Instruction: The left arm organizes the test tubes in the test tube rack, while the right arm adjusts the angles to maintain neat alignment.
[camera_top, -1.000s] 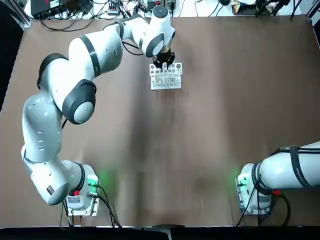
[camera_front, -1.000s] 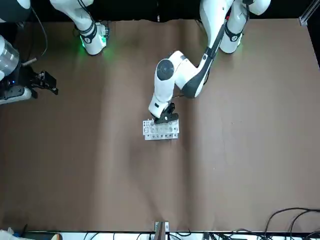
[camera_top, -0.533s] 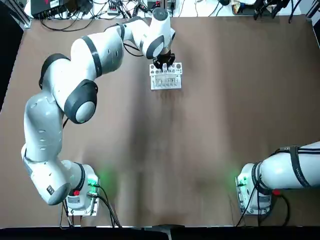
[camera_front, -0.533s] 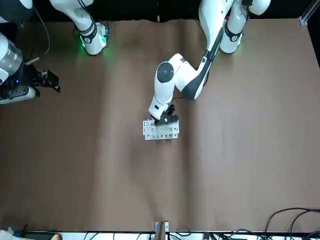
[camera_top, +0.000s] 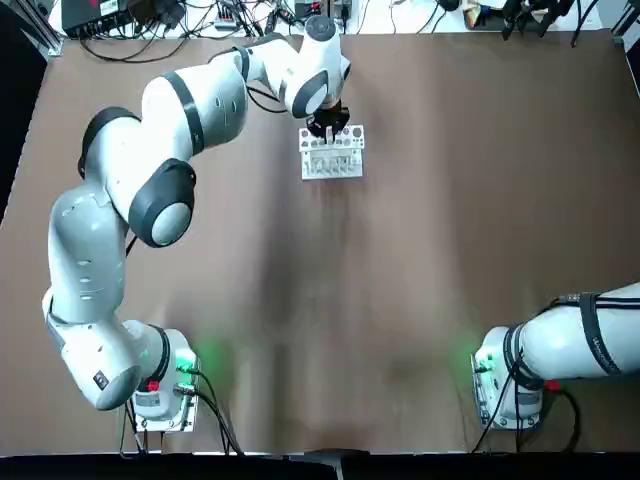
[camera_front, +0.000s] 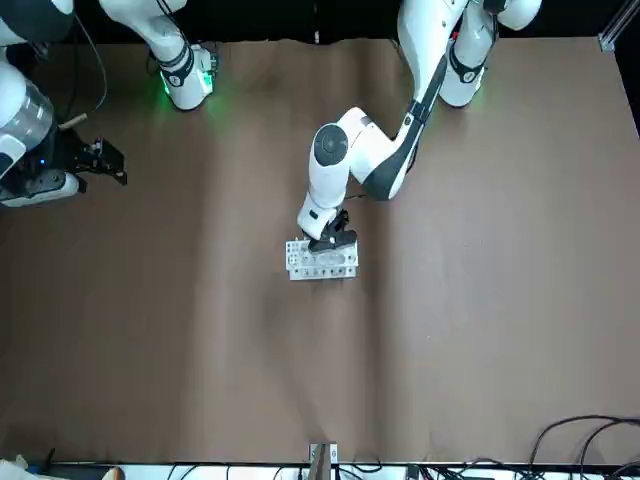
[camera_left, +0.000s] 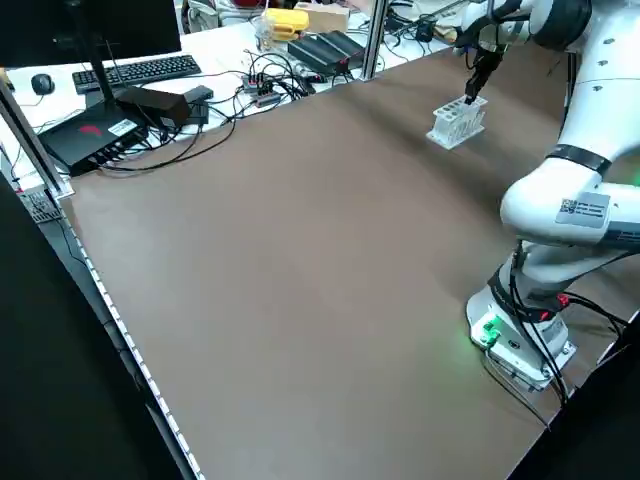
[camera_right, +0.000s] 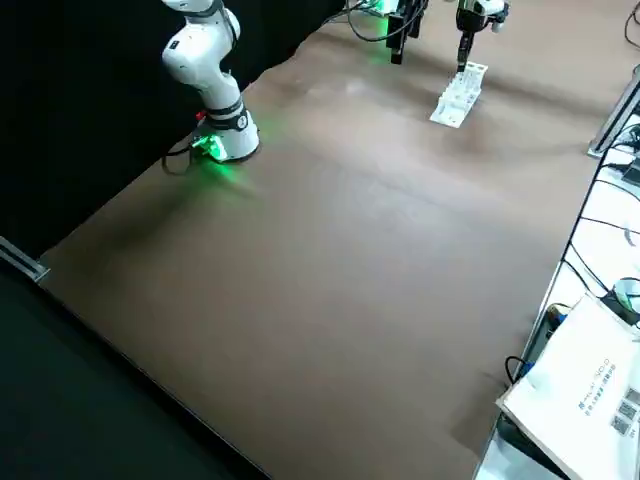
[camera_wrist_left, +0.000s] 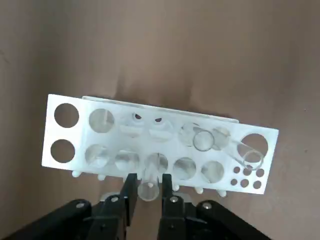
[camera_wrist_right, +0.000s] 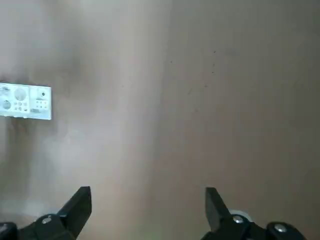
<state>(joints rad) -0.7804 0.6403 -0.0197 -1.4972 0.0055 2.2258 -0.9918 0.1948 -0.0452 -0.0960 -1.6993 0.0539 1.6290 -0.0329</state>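
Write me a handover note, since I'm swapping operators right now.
Left gripper: at the rack, fingers apart, a test tube between them; grip unclear.
Right gripper: off to the rack's side, open, empty.
Rack: upright on the table, below the left gripper.
Done: tubes are in the rack; exact count unclear.
Left: one tube leans and likely needs straightening; check the tube at the left gripper too.

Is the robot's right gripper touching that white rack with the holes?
Apart. The right wrist view shows plain bare table between the right gripper and the white rack.
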